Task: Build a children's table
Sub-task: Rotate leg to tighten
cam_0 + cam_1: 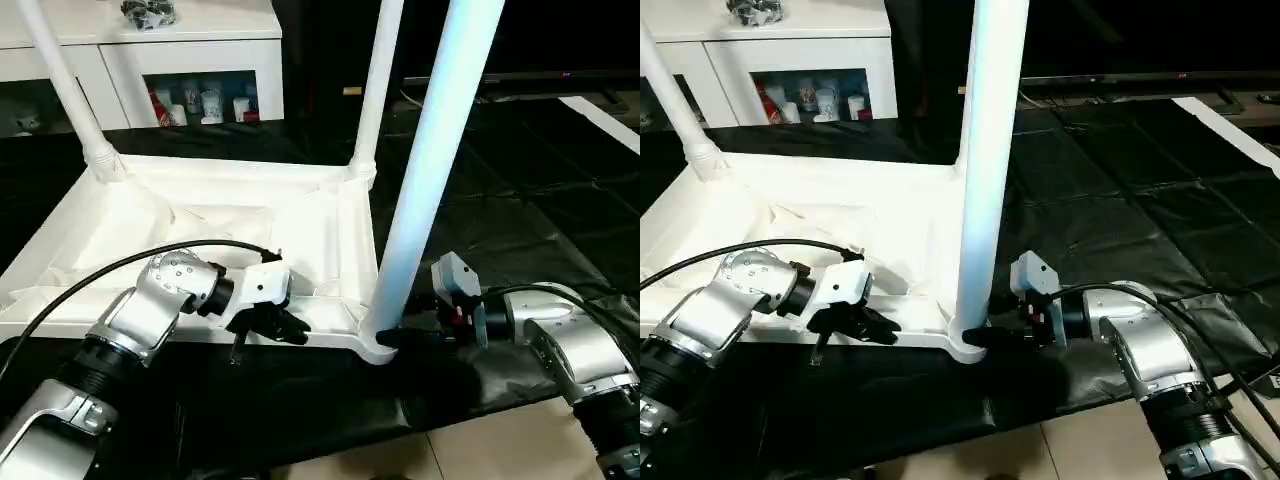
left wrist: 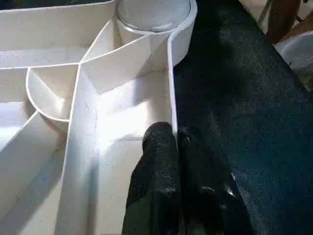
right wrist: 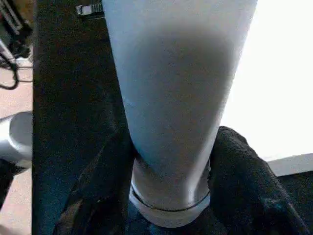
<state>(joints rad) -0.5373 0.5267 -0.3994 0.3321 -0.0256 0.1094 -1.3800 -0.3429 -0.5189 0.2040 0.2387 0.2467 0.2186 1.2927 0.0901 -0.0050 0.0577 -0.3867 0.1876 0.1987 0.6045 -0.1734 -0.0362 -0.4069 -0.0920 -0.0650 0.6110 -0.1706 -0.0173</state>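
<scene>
Near rim: left gripper clamped on tabletop edge
Near corner: right gripper fingers around leg base
Writing: none readable

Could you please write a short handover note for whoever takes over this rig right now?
Left gripper: shut on the tabletop's near rim, steadying it.
Right gripper: fingers on either side of the near-right leg's base at its corner socket.
Tabletop lies upside down on the black mat.
Done: far-left leg, far-right leg and near-right leg stand in sockets.
Left: seating of the near-right leg unconfirmed; near-left corner can't be seen.
</scene>
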